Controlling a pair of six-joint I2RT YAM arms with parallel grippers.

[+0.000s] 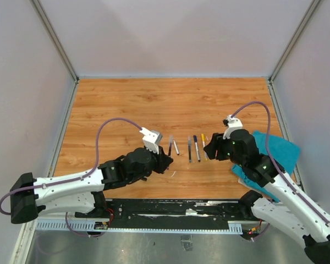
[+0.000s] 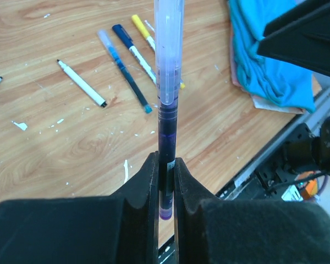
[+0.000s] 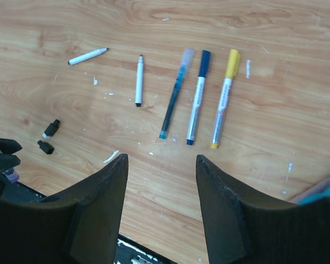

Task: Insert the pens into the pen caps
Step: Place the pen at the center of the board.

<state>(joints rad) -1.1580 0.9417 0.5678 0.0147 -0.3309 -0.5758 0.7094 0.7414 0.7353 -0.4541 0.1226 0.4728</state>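
My left gripper [image 2: 165,159] is shut on a purple pen [image 2: 167,124] that points away from the wrist, with a translucent pen cap [image 2: 169,49] on its far end. From above, this gripper [image 1: 165,158] sits left of the row of pens. Lying on the wood are a teal pen [image 3: 175,96], a blue-capped pen [image 3: 197,98], a yellow pen [image 3: 224,99] and two white pens [image 3: 138,80] [image 3: 88,56]. Two small black pen caps [image 3: 52,128] [image 3: 45,147] lie at the left. My right gripper [image 3: 161,159] stands open over bare wood, just right of the row [image 1: 210,148].
A teal cloth [image 1: 275,151] lies under my right arm at the table's right side. A small white scrap [image 3: 111,157] rests near the right gripper's left finger. The black base rail [image 1: 170,209] runs along the near table edge. Grey walls enclose the table.
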